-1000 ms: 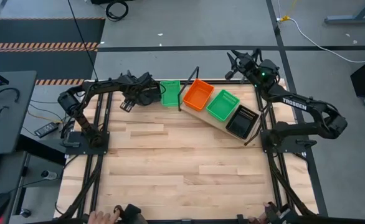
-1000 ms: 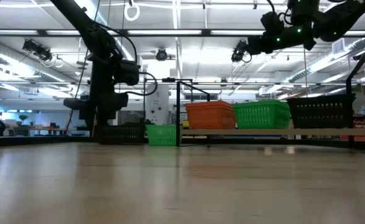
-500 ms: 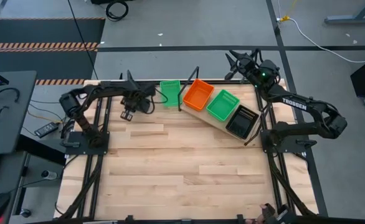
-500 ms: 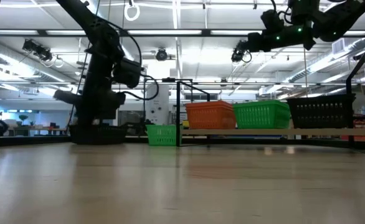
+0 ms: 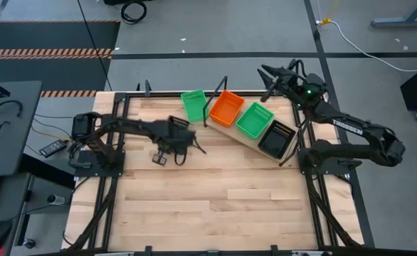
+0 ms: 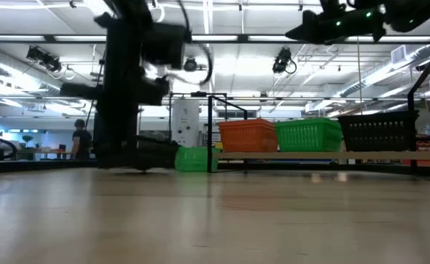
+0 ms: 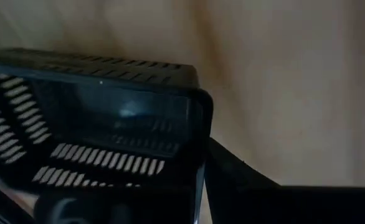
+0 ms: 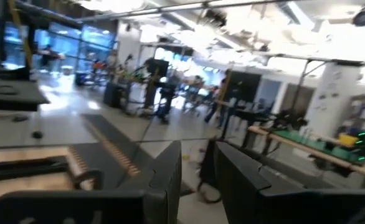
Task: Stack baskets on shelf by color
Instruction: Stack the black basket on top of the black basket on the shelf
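Note:
My left gripper (image 5: pixel 180 140) reaches over the table's left middle, shut on a black basket (image 6: pixel 152 154) (image 7: pixel 108 112) that fills much of the left wrist view. A single green basket (image 5: pixel 193 105) sits on the tabletop at the far edge, beside the shelf's left post. On the shelf (image 5: pixel 243 140), an orange basket (image 5: pixel 227 108), a green basket (image 5: pixel 255 119) and a black basket (image 5: pixel 276 139) stand in a row. My right gripper (image 5: pixel 267 77) hangs high over the far edge behind the shelf, open, with nothing between its fingers (image 8: pixel 170 180). My left gripper holds the black basket at a side wall near a corner (image 7: pixel 198 124). One finger (image 7: pixel 232 180) shows outside that wall; the basket itself hides the other. The basket hangs tilted just over the tabletop; whether its low edge touches the wood I cannot tell.
The shelf's black upright posts (image 5: pixel 216 92) stand at its ends. Bare wooden tabletop (image 5: pixel 215 199) spreads across the near half. Beyond the table a person (image 6: pixel 79 136) stands in the room.
My left gripper has gone from the far edge, next to the green basket, toward the table's near and right side, taking the black basket along. My right gripper has risen a little.

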Tool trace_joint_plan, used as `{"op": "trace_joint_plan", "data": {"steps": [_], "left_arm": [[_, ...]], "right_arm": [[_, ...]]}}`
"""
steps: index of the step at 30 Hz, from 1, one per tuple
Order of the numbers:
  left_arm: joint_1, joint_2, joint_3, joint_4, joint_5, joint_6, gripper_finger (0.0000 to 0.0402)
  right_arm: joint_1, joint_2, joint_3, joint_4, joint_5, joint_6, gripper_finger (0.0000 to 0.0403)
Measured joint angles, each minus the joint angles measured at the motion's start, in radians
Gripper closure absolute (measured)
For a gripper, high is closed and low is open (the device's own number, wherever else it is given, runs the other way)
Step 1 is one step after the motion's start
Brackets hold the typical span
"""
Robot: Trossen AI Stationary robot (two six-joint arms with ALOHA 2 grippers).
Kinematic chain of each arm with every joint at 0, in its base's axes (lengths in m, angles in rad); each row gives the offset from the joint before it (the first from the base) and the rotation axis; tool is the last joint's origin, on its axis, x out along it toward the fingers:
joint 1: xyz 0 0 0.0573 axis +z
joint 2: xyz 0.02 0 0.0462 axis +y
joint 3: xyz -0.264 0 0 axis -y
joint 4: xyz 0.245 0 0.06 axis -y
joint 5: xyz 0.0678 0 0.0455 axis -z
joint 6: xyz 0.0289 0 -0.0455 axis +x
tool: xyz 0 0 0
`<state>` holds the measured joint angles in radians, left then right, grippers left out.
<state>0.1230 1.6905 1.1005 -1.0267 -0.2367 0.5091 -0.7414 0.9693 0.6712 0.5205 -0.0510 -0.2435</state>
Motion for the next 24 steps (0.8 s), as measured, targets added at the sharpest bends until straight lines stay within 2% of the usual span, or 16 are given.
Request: {"op": "trace_joint_plan", "data": {"steps": [6,11,14,18,21,24], "left_arm": [[-0.165,0.000,0.155,-0.017,-0.006,-0.151,0.0387],[-0.223,0.000,0.301,-0.011,-0.026,-0.216,0.0387],[-0.246,0.000,0.385,-0.008,-0.053,-0.203,0.0387],[-0.263,0.000,0.461,0.069,-0.150,-0.110,0.0387],[-0.248,0.000,0.477,0.209,-0.154,-0.070,0.0387],[-0.224,0.021,0.478,0.340,-0.114,-0.030,0.0387]], "right_arm": [[0.071,-0.145,0.000,-0.226,0.006,0.013,0.0302],[0.133,-0.256,0.000,-0.343,0.005,0.092,0.0302],[0.177,-0.319,0.000,-0.417,0.005,0.124,0.0302],[0.230,-0.396,0.000,-0.506,0.005,0.167,0.0302],[0.261,-0.440,0.000,-0.564,0.014,0.204,0.0302],[0.281,-0.474,0.000,-0.610,0.059,0.204,0.0302]]}}
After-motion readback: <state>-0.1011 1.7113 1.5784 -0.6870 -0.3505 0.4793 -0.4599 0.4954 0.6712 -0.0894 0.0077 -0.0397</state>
